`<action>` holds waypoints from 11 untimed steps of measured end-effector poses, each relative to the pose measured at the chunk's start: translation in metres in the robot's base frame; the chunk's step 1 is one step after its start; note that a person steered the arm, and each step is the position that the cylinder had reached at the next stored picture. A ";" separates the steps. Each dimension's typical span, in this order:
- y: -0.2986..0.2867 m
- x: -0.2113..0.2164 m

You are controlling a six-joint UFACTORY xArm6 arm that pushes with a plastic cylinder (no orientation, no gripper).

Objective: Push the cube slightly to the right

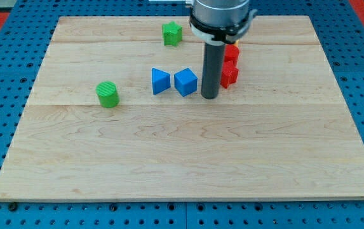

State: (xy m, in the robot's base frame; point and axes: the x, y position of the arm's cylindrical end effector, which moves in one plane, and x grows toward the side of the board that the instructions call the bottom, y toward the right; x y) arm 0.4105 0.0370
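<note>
The blue cube (185, 82) stands a little far of the middle of the wooden board (182, 159), with a blue triangular block (160, 81) just beside it on the left. The rod comes down from above, and its tip (209, 97) rests on the board just to the right of the cube; if they touch, I cannot tell. The arm carries no gripper, only this plain rod, so nothing is held or clamped.

To my judgement, the push to the right is not possible from here, because the tip is on the wrong side of the cube. It must first go around to the cube's left, into the narrow gap by the triangular block. Red blocks (230, 63) stand close behind the rod, on the right. A green cylinder (108, 94) and a green star-like block (172, 33) are well apart from all this.
</note>
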 end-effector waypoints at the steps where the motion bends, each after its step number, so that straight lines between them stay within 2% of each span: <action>1: -0.044 -0.044; 2: -0.077 -0.077; 3: -0.050 -0.080; 4: -0.056 -0.091; 5: -0.137 -0.118; 6: -0.173 -0.122; 7: -0.185 -0.092; 9: -0.108 -0.083; 10: -0.126 -0.086; 11: -0.125 -0.135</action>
